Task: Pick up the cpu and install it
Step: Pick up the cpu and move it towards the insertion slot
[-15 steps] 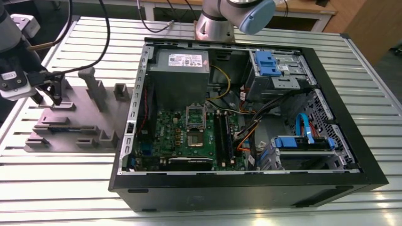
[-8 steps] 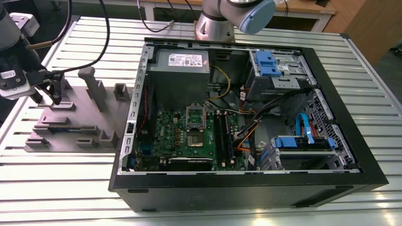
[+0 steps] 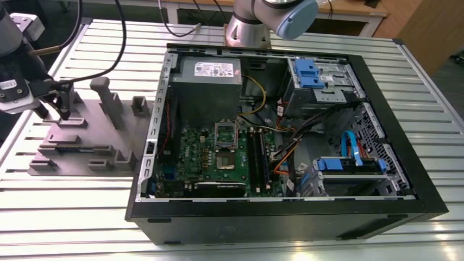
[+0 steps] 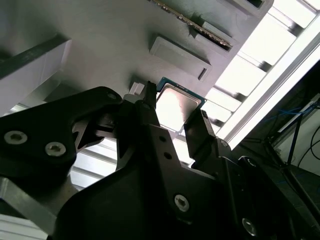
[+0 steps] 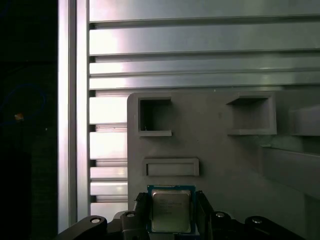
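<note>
I see the black two-finger gripper (image 5: 171,214) (image 4: 174,107) (image 3: 64,111) narrowed onto the small square silver-topped cpu (image 5: 170,210) (image 4: 177,104), fingers (image 5: 142,212) against two opposite edges. The cpu is at the grey plastic fixture tray (image 3: 80,155) (image 5: 220,150), on the exterior view's left of the open black computer case (image 3: 290,217).

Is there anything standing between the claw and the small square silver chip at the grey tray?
Nothing visible does. The claw is directly at the small square silver-topped cpu, at the grey moulded tray.
</note>
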